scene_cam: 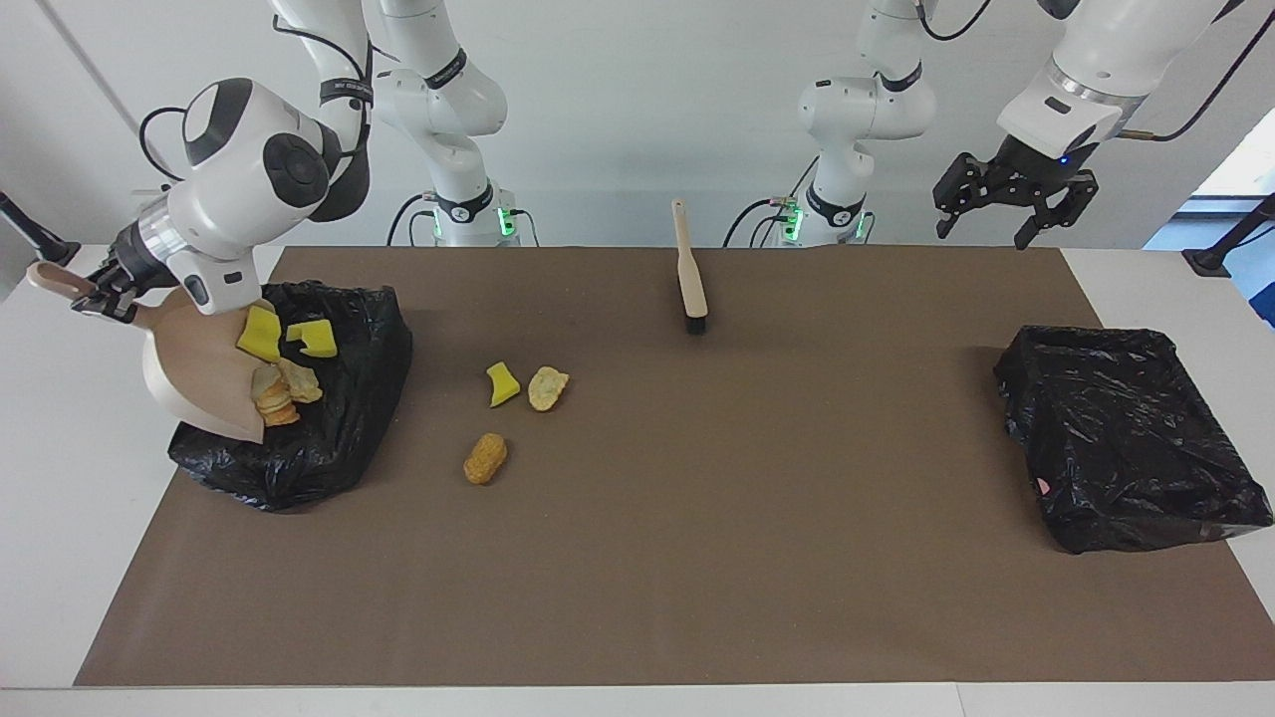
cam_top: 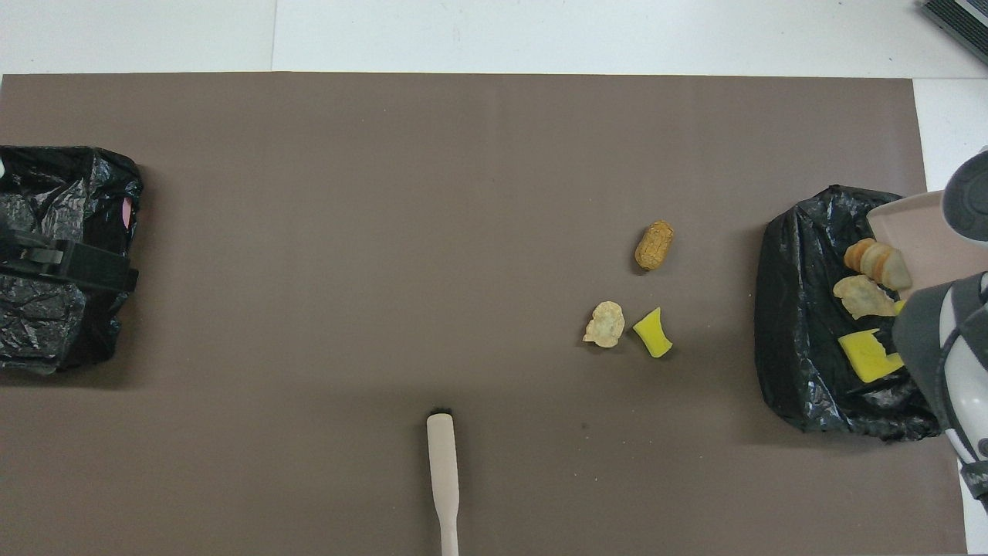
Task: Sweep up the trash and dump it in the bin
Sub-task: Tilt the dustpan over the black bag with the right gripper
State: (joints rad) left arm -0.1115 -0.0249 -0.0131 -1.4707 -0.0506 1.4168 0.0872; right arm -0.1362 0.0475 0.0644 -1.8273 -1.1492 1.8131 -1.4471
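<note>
My right gripper [scene_cam: 100, 294] is shut on the handle of the beige dustpan [scene_cam: 194, 363], which tilts steeply over the black-lined bin [scene_cam: 329, 438] at the right arm's end. Two yellow sponge wedges [scene_cam: 261, 334] and tan bread chunks [scene_cam: 284, 388] slide at the pan's lip over the bin; they also show in the overhead view [cam_top: 868, 355]. Three trash pieces lie on the mat: a yellow wedge [scene_cam: 502, 383], a pale chunk [scene_cam: 547, 387] and a golden-brown chunk [scene_cam: 485, 458]. My left gripper [scene_cam: 981, 234] hangs open and empty in the air.
A wooden brush [scene_cam: 689, 279] lies on the brown mat near the robots, at mid-table. A second black-lined bin [scene_cam: 1126, 438] stands at the left arm's end; the left gripper [cam_top: 69, 266] covers part of it from above.
</note>
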